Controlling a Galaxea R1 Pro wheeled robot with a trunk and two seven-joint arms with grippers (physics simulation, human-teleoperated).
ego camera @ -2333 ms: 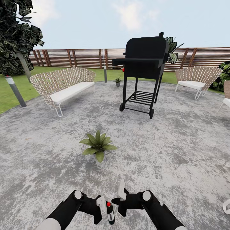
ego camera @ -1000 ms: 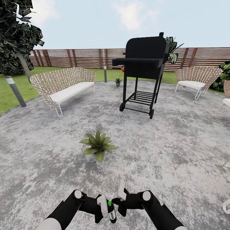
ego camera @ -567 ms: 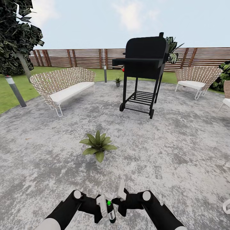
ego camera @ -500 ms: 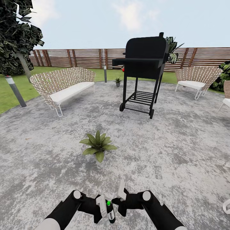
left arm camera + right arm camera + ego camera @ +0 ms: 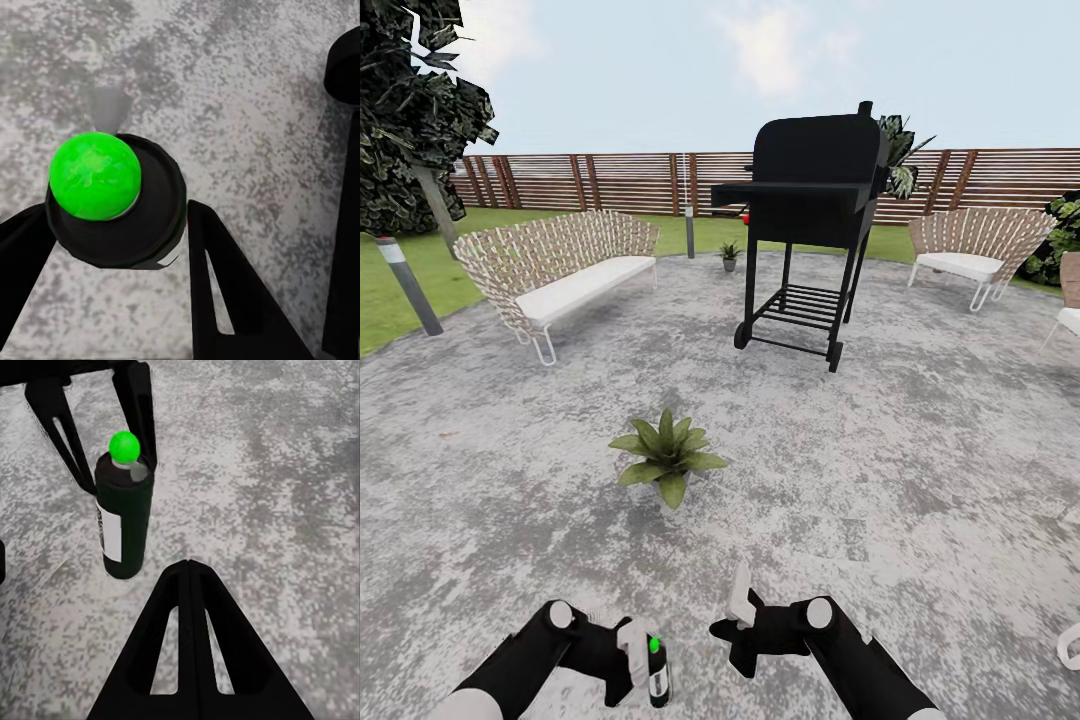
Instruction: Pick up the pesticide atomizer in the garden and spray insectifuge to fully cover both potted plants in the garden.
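Now your left claw at the bottom left of the frame squeezes the pesticide atomizer upright, green top up, so it can spray the potted plant ahead, while your right claw looks pinched shut, holding nothing.

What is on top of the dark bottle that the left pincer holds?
A round bright green ball sits on top of the pesticide atomizer, held by the left pincer. A small grey nozzle shows beside the ball. The ball covers the bottle's neck.
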